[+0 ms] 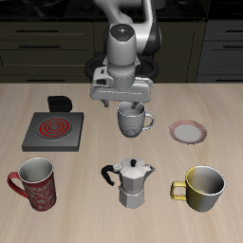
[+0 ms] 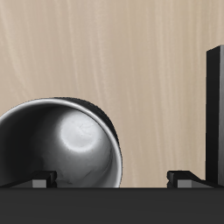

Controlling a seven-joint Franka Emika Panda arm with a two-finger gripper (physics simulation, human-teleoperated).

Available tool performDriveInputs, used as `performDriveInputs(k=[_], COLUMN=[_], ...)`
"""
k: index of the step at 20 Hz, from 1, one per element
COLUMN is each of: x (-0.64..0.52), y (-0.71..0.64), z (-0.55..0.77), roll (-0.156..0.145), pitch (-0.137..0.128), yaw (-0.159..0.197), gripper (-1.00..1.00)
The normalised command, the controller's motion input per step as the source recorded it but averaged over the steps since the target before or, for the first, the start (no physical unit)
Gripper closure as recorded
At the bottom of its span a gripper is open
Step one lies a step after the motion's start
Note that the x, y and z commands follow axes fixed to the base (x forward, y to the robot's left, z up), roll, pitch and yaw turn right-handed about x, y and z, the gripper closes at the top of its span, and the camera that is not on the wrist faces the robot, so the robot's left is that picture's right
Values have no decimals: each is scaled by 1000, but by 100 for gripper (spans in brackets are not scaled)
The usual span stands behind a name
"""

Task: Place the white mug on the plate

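Note:
The white mug (image 1: 134,121) stands upright at the middle of the table, its small handle toward the plate (image 1: 188,131), a small round plate with a pinkish-red rim that lies bare beside it. My gripper (image 1: 121,101) hangs just above the mug, a little off its centre. In the wrist view the mug (image 2: 61,149) shows from above with its grey inside open. My gripper (image 2: 112,179) is open and empty, with its fingertips (image 2: 41,181) wide apart and one of them over the mug's rim.
A grey stove burner (image 1: 53,130) with a red coil lies beside the mug, opposite the plate; its dark edge (image 2: 214,114) shows in the wrist view. Nearer the front edge stand a red patterned mug (image 1: 35,182), a moka pot (image 1: 133,180) and a yellow mug (image 1: 201,187).

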Motion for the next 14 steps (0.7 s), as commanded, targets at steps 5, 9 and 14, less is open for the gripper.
performDriveInputs(k=[5,9,14], x=[-46,-52,-58], y=[12,22,9], z=[-203,-271,-185], roll=[12,5,22], pitch=[28,32,8], yaw=[-35,-34,-22], gripper=[-100,-100,100])
